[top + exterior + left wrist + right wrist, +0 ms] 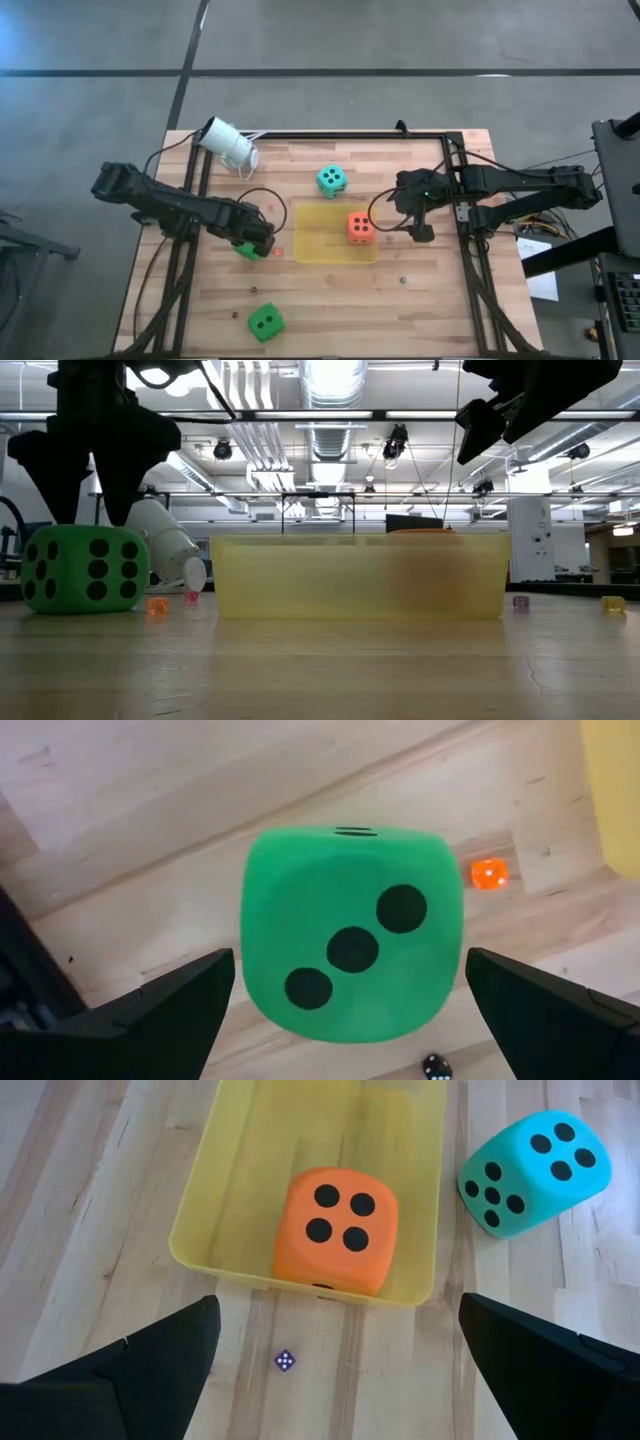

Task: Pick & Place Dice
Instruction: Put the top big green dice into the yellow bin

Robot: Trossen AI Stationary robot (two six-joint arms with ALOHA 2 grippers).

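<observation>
One camera looks straight down on the whole pale wooden surface (330, 290); another sits at its level, facing the room. Both wrist cameras look closely down; overhead and right wrist views share the shallow translucent yellow plastic tray (320, 245) (215, 1220).

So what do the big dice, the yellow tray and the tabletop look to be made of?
Orange die and green die: probably foam, given the matte surfaces and rounded corners. Yellow tray: likely thin plastic; it is translucent, with slightly glossy walls. Tabletop: wood, with visible plank seams and grain, in a pale satin finish.
</observation>
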